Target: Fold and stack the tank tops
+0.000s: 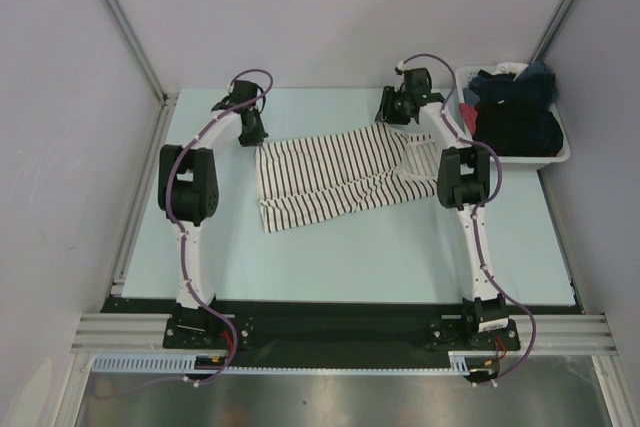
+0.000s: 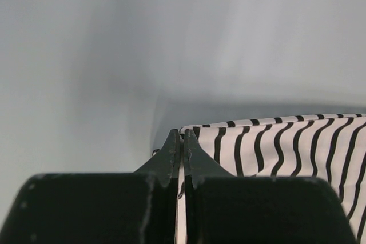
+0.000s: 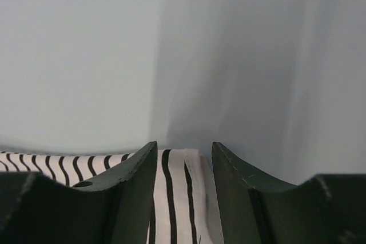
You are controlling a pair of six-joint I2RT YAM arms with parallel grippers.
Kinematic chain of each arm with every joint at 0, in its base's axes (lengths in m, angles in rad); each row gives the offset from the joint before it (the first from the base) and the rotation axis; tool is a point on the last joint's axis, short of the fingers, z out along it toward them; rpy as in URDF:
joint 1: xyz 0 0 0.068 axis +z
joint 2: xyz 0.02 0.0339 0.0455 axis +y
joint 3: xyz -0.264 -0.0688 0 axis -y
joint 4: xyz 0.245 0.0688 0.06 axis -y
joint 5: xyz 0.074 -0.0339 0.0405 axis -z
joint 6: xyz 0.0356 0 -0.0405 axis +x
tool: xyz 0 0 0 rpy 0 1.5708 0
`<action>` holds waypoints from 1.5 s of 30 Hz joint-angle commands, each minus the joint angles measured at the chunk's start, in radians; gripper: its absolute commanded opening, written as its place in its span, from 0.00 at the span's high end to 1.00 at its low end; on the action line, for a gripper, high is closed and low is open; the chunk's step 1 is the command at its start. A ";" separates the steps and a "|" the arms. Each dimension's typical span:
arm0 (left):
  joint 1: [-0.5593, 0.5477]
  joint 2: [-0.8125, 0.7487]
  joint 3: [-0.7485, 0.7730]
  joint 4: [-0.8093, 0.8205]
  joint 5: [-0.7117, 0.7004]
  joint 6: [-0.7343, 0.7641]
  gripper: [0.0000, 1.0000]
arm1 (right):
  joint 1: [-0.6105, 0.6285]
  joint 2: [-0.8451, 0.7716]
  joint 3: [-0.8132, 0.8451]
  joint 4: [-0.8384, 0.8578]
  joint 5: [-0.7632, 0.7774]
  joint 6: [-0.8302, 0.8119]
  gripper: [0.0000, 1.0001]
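The striped tank top, white with thin black stripes, lies spread on the pale table, folded partly over itself. My left gripper sits at its far left corner, shut on the fabric edge; the left wrist view shows the closed jaws pinching the striped tank top. My right gripper is at the far right corner, jaws open, with that corner of the striped tank top lying between the fingers. Dark clothes fill the bin; whether the black tank top is among them I cannot tell.
A white bin stands at the back right, just beyond the right arm. Grey walls close in the table on the left, back and right. A black strip and metal rail run along the near edge by the arm bases.
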 commanded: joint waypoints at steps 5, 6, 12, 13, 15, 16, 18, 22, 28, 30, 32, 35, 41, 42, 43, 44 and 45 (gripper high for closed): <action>-0.002 -0.005 0.040 -0.006 -0.024 0.028 1.00 | 0.054 -0.006 0.036 -0.080 0.157 -0.104 0.67; -0.003 -0.005 0.040 -0.007 -0.024 0.029 1.00 | 0.054 -0.006 0.038 -0.075 0.162 -0.104 0.77; -0.002 -0.002 0.054 -0.015 -0.042 0.037 1.00 | 0.052 -0.009 0.041 -0.023 0.206 -0.098 1.00; -0.003 -0.002 0.057 -0.017 -0.044 0.036 1.00 | 0.051 -0.016 0.039 -0.014 0.207 -0.095 1.00; -0.003 -0.004 0.056 -0.018 -0.047 0.034 1.00 | 0.041 -0.027 0.027 0.024 0.196 -0.087 1.00; -0.003 -0.005 0.053 -0.018 -0.048 0.034 1.00 | 0.038 -0.035 0.018 0.040 0.190 -0.078 1.00; -0.003 -0.019 0.041 -0.017 -0.050 0.034 1.00 | 0.029 -0.073 -0.031 0.093 0.142 -0.073 1.00; -0.009 -0.060 -0.021 0.016 -0.050 0.037 1.00 | 0.018 -0.137 -0.111 0.159 0.107 -0.052 1.00; -0.020 -0.125 -0.096 0.046 -0.068 0.034 1.00 | 0.006 -0.202 -0.218 0.218 0.046 -0.057 1.00; -0.020 -0.136 -0.120 0.055 -0.074 0.034 1.00 | 0.006 -0.231 -0.252 0.250 0.033 -0.052 1.00; -0.022 -0.149 -0.137 0.062 -0.076 0.033 1.00 | 0.006 -0.252 -0.317 0.306 0.018 -0.053 1.00; -0.025 -0.169 -0.167 0.077 -0.082 0.033 1.00 | 0.012 -0.309 -0.418 0.388 0.016 -0.066 1.00; -0.025 -0.195 -0.203 0.095 -0.088 0.033 1.00 | 0.020 -0.406 -0.585 0.529 0.029 -0.087 1.00; -0.025 -0.208 -0.220 0.108 -0.088 0.033 1.00 | 0.018 -0.420 -0.631 0.547 0.032 -0.087 1.00; -0.028 -0.214 -0.231 0.115 -0.087 0.031 1.00 | 0.020 -0.430 -0.657 0.564 0.039 -0.087 1.00; -0.028 -0.221 -0.242 0.124 -0.087 0.031 1.00 | 0.020 -0.449 -0.679 0.599 0.044 -0.083 1.00; -0.029 -0.240 -0.254 0.141 -0.087 0.029 1.00 | 0.017 -0.456 -0.714 0.612 0.045 -0.083 1.00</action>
